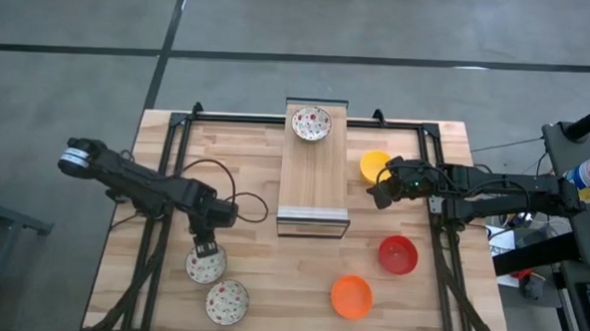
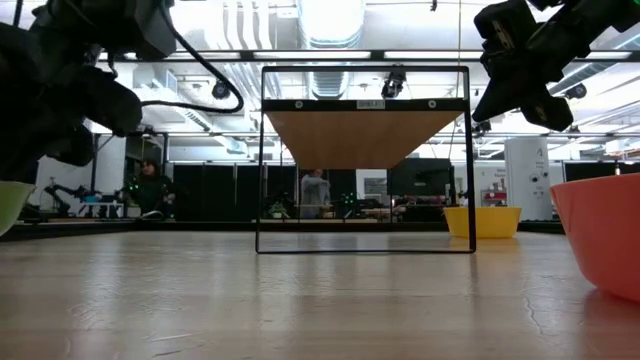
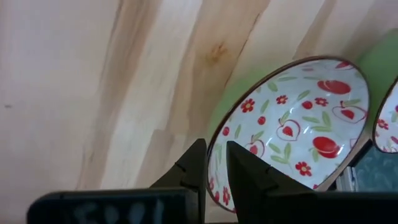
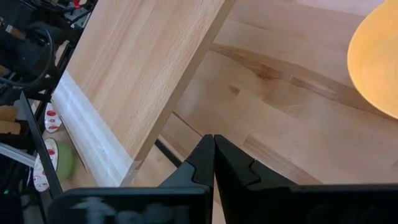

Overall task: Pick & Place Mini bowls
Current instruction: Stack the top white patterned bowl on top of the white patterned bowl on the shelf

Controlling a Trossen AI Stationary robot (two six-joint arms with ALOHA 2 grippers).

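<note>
Six mini bowls are counted. Three are speckled white: one [image 1: 311, 123] on the wooden board [image 1: 313, 181], two at the table's near left [image 1: 206, 266] [image 1: 227, 302]. One yellow [image 1: 374, 166], one red [image 1: 398, 255] and one orange [image 1: 351, 296] lie on the right. The left gripper [image 1: 207, 249] is closed on the farther left speckled bowl's rim. The right gripper [image 1: 381, 195], jaws closed and empty, is held beside the yellow bowl.

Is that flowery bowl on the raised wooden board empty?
Empty: the speckled bowl on the board shows only its patterned inside from above.
</note>
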